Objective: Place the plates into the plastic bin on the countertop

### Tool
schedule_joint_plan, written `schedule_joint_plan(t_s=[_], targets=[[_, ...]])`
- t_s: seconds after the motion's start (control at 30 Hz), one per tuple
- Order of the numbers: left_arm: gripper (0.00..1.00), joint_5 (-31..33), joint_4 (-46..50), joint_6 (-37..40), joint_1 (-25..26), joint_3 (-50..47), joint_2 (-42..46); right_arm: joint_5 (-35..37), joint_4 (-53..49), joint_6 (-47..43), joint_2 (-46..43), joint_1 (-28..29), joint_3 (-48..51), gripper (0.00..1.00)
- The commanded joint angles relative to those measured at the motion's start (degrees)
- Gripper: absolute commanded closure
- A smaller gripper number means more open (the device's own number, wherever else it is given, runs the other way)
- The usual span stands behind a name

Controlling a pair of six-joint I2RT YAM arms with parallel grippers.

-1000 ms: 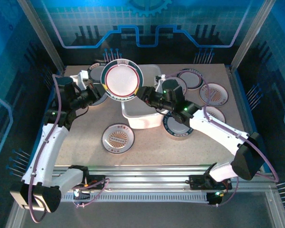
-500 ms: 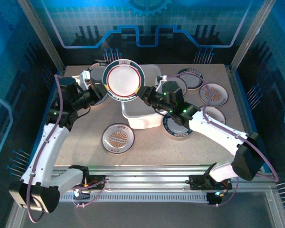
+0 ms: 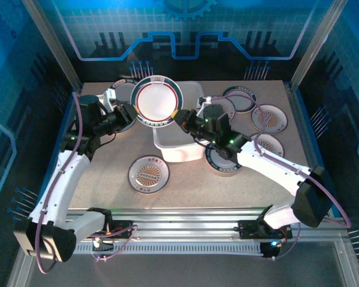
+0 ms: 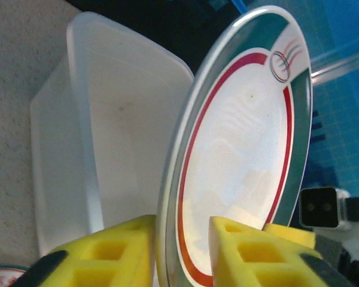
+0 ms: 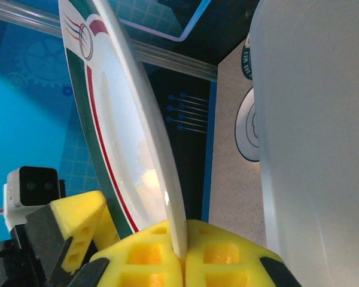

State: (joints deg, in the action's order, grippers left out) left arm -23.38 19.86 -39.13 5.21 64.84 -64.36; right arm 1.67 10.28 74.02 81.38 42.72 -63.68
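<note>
Right gripper [image 5: 182, 242]: pads pinched shut on the rim of a green-rimmed plate [image 5: 122, 143], which is held roughly flat.
Left gripper [image 4: 180, 236]: pads parted, opposite rim loose between them.
Plastic bin [image 4: 107, 119]: just beyond both fingertips, under the plate.
Other plates [image 3: 149, 174]: flat on the countertop [image 3: 107, 155].

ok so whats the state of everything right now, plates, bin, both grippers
green-rimmed plate: roughly flat, lifted off the countertop
plastic bin: upright, no plate seen inside
left gripper: jaws open astride the plate's rim
right gripper: jaws shut on the plate's rim
orange-centred plate: flat on the countertop, face up
</note>
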Motion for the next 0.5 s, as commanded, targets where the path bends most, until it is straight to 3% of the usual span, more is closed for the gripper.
schedule_joint_plan(t_s=[0.0,0.1,0.17,0.47], targets=[[0.46,-1.6,-0.4,2.1,-0.4,4.4,-1.6,5.3,2.8,0.8,0.0,0.8,0.4,1.00],[0.31,-2.4,0.0,2.4,-2.2,6.4,-3.3,9.0,1.5,1.2,-0.2,0.8,0.3,1.00],[0.27,-2.8,0.0,2.4,-3.9,6.9,-3.9,12.0,-0.1,1.7,-0.3,0.8,-0.1,1.00],[0.23,-4.1,2.9,3.6,-10.8,6.1,-6.1,24.0,-11.2,8.5,5.0,0.8,-7.4,1.00]])
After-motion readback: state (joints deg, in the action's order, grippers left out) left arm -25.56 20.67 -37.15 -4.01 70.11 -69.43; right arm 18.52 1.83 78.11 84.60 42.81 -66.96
